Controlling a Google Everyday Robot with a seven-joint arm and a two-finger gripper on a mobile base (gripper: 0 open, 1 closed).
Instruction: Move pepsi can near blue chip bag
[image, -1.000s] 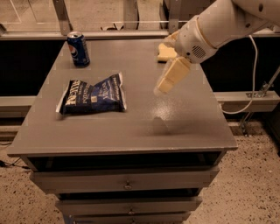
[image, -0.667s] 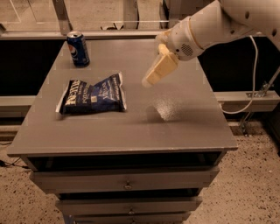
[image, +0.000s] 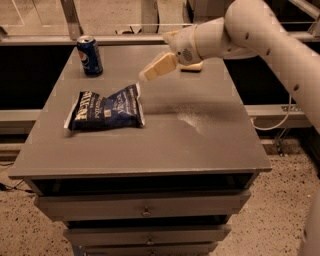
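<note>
The pepsi can (image: 90, 55) stands upright at the back left corner of the grey table (image: 200, 140). The blue chip bag (image: 106, 108) lies flat on the left half of the table, in front of the can and apart from it. My gripper (image: 145, 76) hangs above the table's middle back, just past the bag's upper right corner and well to the right of the can. It holds nothing.
A pale yellow sponge (image: 192, 66) lies at the back of the table, partly hidden behind my arm (image: 250, 30). The table has drawers (image: 145, 206) under its front edge. A rail runs behind the table.
My gripper has moved left and toward the back of the table, from over the right half to a spot near the chip bag's corner. The can and the bag have not moved.
</note>
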